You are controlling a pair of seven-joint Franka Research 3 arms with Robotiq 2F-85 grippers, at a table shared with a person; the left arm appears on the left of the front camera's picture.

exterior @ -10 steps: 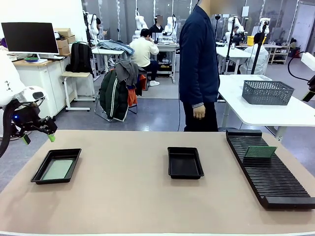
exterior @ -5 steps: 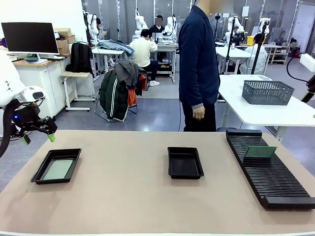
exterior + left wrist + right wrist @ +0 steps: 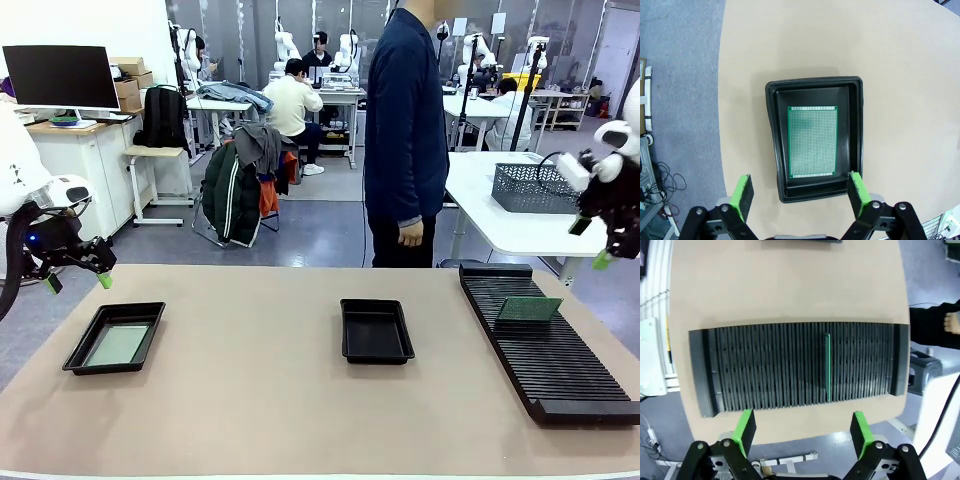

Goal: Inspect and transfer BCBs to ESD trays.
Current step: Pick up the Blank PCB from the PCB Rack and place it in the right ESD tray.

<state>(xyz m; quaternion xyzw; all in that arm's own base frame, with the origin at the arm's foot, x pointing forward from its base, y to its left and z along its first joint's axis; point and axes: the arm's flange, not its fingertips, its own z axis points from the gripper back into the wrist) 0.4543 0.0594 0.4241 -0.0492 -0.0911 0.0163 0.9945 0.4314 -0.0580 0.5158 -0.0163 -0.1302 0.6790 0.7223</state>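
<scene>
One black ESD tray (image 3: pixel 83 343) lies at the table's left with a green BCB (image 3: pixel 117 345) flat inside it. My left gripper (image 3: pixel 77 283) hovers open above and behind it. In the left wrist view that tray (image 3: pixel 772 140) and its BCB (image 3: pixel 812 141) lie straight below the open left gripper (image 3: pixel 800 181). A second ESD tray (image 3: pixel 376 330) sits empty at mid-table. Another BCB (image 3: pixel 529 308) stands in the black slotted rack (image 3: pixel 550 360) on the right. My right gripper (image 3: pixel 592 245) hangs open above the rack's right side. From the right wrist this BCB (image 3: pixel 828 367) appears edge-on in the rack (image 3: pixel 765 365), below the open right gripper (image 3: pixel 802 420).
A person (image 3: pixel 405 130) in a dark jacket stands at the far edge of the table, one hand (image 3: pixel 410 235) hanging down. A grey mesh basket (image 3: pixel 543 187) rests on a white table behind the rack. Bare tabletop stretches between the trays and in front of them.
My right arm has swung into the front view at the right and now hangs over the rack. The left arm, trays and boards have not moved.
</scene>
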